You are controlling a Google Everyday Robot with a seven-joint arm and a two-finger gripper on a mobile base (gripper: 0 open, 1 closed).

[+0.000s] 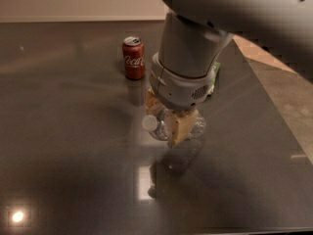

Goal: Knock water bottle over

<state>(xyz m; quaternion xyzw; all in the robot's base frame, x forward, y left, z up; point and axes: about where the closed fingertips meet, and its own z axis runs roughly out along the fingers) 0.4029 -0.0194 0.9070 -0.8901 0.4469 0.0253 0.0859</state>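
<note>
You see the tan-yellow gripper (166, 117) low over the middle of the glossy dark grey table (63, 146), under a pale grey arm (188, 58). At it, the water bottle (198, 126) shows clear, ribbed plastic with a white cap (147, 123). The can (133, 58) behind is red with white lettering and a silver top. A bit of green (215, 75) peeks out behind the arm.

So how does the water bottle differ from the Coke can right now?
The water bottle is tipped on its side; the Coca-Cola can stands upright. The bottle is clear with a white cap; the can is red. The end effector holds the bottle; the can stands apart. Only the can rests on the dark table.
</note>
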